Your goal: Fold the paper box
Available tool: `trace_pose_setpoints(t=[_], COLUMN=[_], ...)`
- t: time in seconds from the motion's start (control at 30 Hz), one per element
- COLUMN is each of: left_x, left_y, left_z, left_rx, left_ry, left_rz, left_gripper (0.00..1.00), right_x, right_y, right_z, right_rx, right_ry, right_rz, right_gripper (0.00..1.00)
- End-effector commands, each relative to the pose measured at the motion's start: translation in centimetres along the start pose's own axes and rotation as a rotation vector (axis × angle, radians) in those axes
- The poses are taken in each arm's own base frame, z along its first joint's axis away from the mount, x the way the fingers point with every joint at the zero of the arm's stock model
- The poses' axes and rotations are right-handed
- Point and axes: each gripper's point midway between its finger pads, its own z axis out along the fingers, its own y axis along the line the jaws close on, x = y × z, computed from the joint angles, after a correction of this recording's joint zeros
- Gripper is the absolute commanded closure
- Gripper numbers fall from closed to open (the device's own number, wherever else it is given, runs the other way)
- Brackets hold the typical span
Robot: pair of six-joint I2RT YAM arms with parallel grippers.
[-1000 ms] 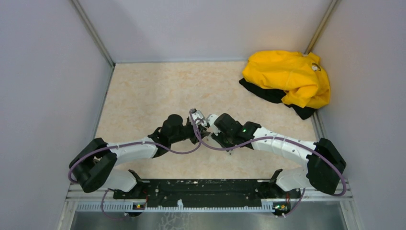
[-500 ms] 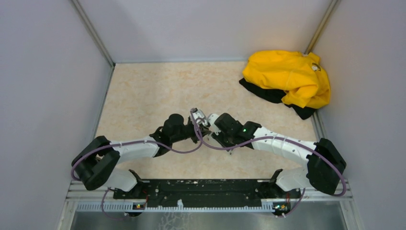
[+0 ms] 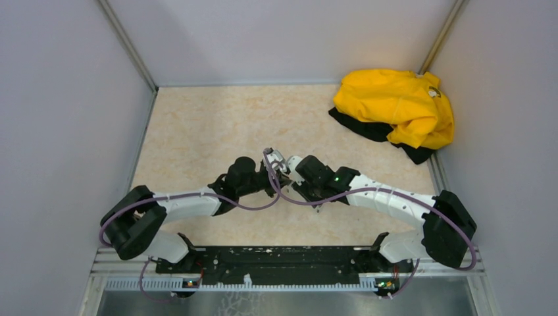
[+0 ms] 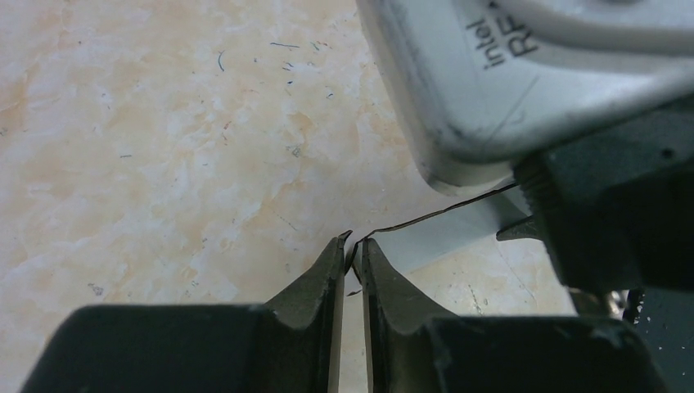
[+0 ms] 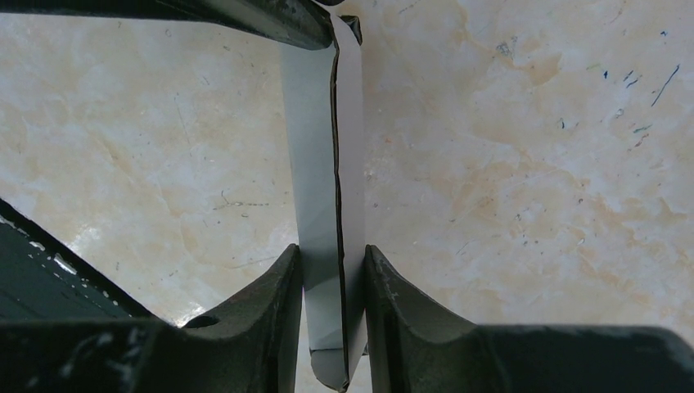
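Left gripper (image 4: 350,248) is closing down, now pinching the box (image 5: 321,164) by its left end, right gripper (image 5: 334,274) clamping the right end, so it's hanging lengthwise left-to-right between them over the table (image 3: 197,131).

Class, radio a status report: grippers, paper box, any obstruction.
Left gripper shut on paper box edge. Right gripper clamps it too. Yellow garment far corner, not obstructing.

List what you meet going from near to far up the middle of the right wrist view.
right pincer, clamped on the sheet → paper box, a strip running away from the camera → left pincer, gripping its far end
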Motion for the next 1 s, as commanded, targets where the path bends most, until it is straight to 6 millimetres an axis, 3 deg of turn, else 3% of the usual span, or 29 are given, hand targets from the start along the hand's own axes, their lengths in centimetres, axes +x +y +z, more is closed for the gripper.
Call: trace_pose_setpoints(t=[0.0, 0.97], left_x=[1.46, 2.13], left_y=[-2.27, -1.87], left_z=[0.7, 1.31], left_rx=[0.067, 0.014], left_ry=[0.07, 0.166], left_rz=[0.042, 0.01], left_gripper=[0.81, 0.82], right_x=[-2.08, -2.16], right_y=[0.27, 0.5], right_z=[-0.11, 0.22], right_rx=[-0.013, -0.019], right_ry=[-0.085, -0.091], right_rz=[-0.005, 0.017], right_gripper=[0.82, 0.84])
